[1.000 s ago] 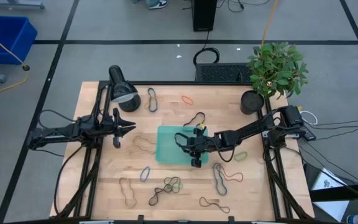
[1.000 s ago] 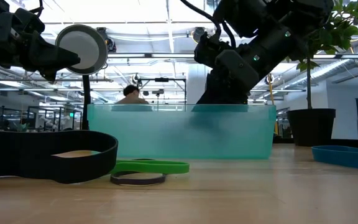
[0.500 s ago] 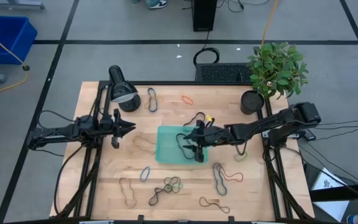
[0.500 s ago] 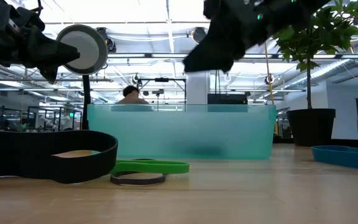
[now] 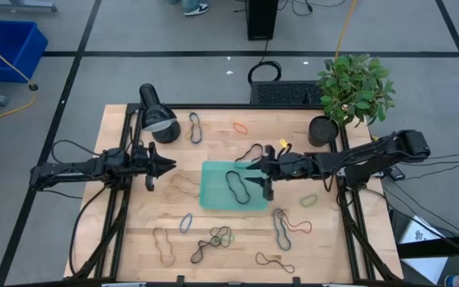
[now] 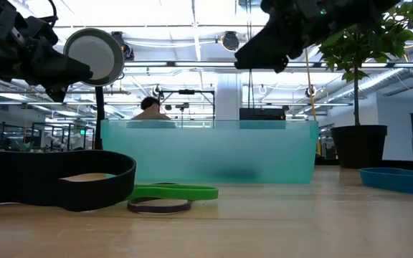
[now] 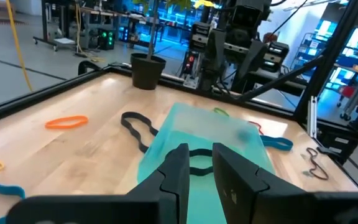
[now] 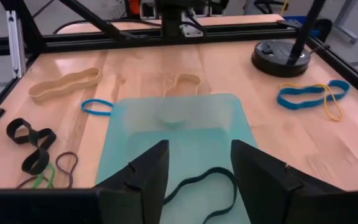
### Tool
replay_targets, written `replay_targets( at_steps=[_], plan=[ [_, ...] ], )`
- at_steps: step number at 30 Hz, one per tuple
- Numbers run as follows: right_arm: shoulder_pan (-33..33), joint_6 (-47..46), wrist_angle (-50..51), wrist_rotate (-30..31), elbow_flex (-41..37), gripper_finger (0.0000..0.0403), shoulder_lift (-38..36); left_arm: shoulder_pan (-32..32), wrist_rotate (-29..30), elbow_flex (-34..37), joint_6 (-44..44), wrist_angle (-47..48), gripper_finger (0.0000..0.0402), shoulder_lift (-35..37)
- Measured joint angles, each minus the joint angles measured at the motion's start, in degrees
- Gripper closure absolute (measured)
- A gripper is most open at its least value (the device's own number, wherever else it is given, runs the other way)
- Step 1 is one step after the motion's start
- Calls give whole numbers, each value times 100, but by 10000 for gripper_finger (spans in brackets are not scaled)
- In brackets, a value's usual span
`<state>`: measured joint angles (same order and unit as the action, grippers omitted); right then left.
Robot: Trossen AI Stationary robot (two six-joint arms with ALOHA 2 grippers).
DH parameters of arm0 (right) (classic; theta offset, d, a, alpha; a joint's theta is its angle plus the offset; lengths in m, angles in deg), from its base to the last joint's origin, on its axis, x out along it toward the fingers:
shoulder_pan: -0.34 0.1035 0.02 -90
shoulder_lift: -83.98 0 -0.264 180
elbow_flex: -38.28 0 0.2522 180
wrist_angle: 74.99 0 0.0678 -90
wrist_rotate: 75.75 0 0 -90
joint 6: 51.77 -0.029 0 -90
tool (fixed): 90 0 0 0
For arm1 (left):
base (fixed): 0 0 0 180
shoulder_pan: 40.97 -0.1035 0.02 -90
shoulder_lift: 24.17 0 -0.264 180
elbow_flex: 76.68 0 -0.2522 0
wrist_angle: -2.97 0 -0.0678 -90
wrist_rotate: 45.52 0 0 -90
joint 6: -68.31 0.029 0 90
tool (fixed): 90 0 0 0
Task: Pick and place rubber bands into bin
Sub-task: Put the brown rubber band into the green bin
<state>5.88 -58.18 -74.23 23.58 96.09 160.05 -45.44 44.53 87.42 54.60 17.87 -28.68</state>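
The teal bin (image 5: 213, 195) sits at the middle of the table. One black rubber band (image 5: 236, 184) lies on its floor, also plain in the right wrist view (image 8: 199, 185). My right gripper (image 5: 265, 182) hovers open over the bin's right end with nothing between its fingers (image 8: 199, 149). My left gripper (image 5: 170, 166) waits level to the left of the bin, fingers a narrow gap apart (image 7: 201, 152) and empty. More rubber bands lie loose on the wood: blue (image 5: 195, 127), orange (image 5: 240, 127), black (image 5: 251, 151), green (image 5: 307, 200), and a tangle (image 5: 213, 237).
A desk lamp (image 5: 156, 119) stands at the far left. A plant (image 5: 355, 86) in a black pot (image 5: 323, 130) stands at the far right. In the low view a wide black band (image 6: 56, 179) and a green band (image 6: 174, 192) lie in front of the bin (image 6: 206, 150).
My right gripper has risen out of the bin and drawn back toward the table's right edge. The black rubber band that was under it now lies uncovered on the bin's floor.
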Motion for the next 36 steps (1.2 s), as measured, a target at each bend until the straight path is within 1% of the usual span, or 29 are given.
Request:
replay_targets(
  at_steps=[2,4,6,9,13,16,20,27,30,33,36],
  plan=[
    [-27,-33,0,4,-83,235,-96,0,0,0,-3,-25,319,0],
    [-31,-39,0,10,-149,235,-178,0,0,-2,-7,-77,304,2],
    [-30,-39,-1,87,-198,234,-247,0,34,-2,13,-84,279,0],
    [-31,-39,-9,286,-238,232,-343,0,276,-2,48,-89,238,0],
    [-34,-39,6,287,-256,234,-408,0,199,-2,-428,-119,197,0],
    [-33,-39,-2,286,-256,235,-415,0,-1,-2,-736,-314,181,2],
    [-33,-37,-1,288,-256,232,-414,1,-115,-8,-763,-606,170,2],
    [-33,25,4,286,-256,230,-413,0,-130,-9,-795,-636,169,0],
    [-33,66,2,286,-256,231,-413,2,-94,-78,-830,-1071,169,-78],
    [-33,256,2,286,-256,229,-413,43,-71,-442,-478,-773,169,-366],
    [-33,271,2,291,-256,228,-413,148,177,-899,-133,-105,169,-934]
  ],
)
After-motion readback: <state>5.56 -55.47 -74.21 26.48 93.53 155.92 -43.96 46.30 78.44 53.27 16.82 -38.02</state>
